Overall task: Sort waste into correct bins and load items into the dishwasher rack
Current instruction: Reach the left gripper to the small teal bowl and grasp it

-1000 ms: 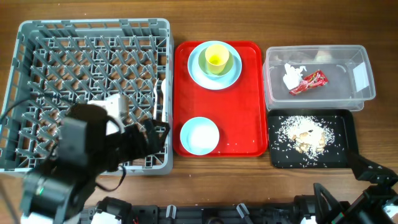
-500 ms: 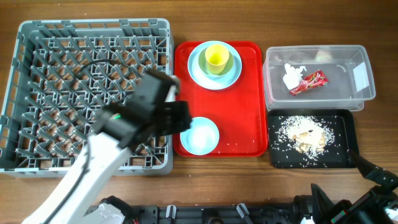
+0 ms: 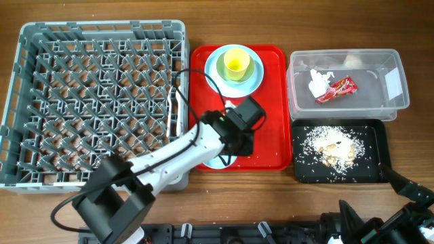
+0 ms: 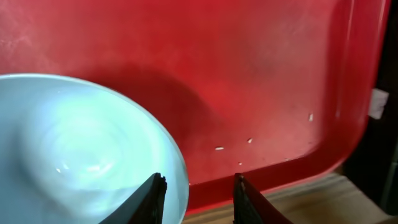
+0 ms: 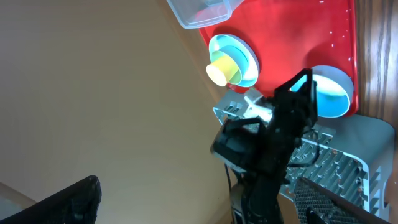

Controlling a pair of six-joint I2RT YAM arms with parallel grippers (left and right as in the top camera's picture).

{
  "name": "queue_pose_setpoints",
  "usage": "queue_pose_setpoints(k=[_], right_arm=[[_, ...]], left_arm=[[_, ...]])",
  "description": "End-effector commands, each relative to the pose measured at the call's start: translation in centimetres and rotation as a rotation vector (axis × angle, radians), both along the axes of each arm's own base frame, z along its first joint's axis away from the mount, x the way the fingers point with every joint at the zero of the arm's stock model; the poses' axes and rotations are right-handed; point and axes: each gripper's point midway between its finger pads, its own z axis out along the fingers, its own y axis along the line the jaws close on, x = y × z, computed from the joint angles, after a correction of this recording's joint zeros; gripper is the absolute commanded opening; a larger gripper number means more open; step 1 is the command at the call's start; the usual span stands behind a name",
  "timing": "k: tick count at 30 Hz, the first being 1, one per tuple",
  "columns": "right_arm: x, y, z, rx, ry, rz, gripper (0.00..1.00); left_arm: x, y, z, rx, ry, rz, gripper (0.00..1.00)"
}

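Right now the small pale blue bowl point(image 4: 81, 143) is found on the red tray point(image 4: 261, 56), at the end nearest the robot. Nothing is seen inside it. Its rim is set between the two fingers of the left gripper point(image 4: 199, 186), with one finger over the inside of the bowl and one outside it. The fingers are held partly apart. A gap can be seen between the outer finger and the rim, so the bowl is not squeezed. (From above, most of the bowl is hidden by the gripper.) A few white grains are scattered on the tray beside it.

At the far end of the tray a pale blue plate point(image 3: 256, 80) is laid, and a yellow cup point(image 3: 235, 64) is stood on it. The big grey rack point(image 3: 95, 102) is placed just beside the tray, on its left. On the other side a clear tub point(image 3: 393, 102) is set, with a crumpled white napkin point(image 3: 317, 83) and a red wrapper point(image 3: 336, 89) inside. A black tray point(image 3: 376, 173) is laid in front of the tub, and rice-like food scraps point(image 3: 332, 148) are spread in it.

The right gripper point(image 3: 381, 203) is kept high at the near right corner, well apart from the bowl. Its fingers are spread wide and nothing is held.
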Motion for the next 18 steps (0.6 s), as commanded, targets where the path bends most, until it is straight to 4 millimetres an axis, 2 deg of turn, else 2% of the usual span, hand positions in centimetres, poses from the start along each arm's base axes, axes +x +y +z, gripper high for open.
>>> queue_pose_setpoints(k=[1,4,6,13,18], right_arm=[[0.0,-0.3,-0.1,0.002,0.004,-0.023,1.00],[0.0,-0.3,-0.1,0.001,0.004,-0.023,1.00],[0.0,-0.3,-0.1,0.002,0.004,-0.023,1.00],[0.0,-0.3,-0.1,0.001,0.004,-0.023,1.00],[0.0,-0.3,-0.1,0.001,0.004,-0.023,1.00]], left_arm=[[-0.1,0.2,-0.7,0.082,-0.074,-0.024,0.36],[-0.8,-0.3,-0.7,0.095,-0.093,-0.052,0.35],[-1.3,-0.5,-0.7,0.117,-0.112,-0.071,0.31],[-1.1,0.2,-0.6,0.200,-0.195,-0.084,0.30],[-1.9,1.0,-1.8,0.240,-0.165,-0.090,0.29]])
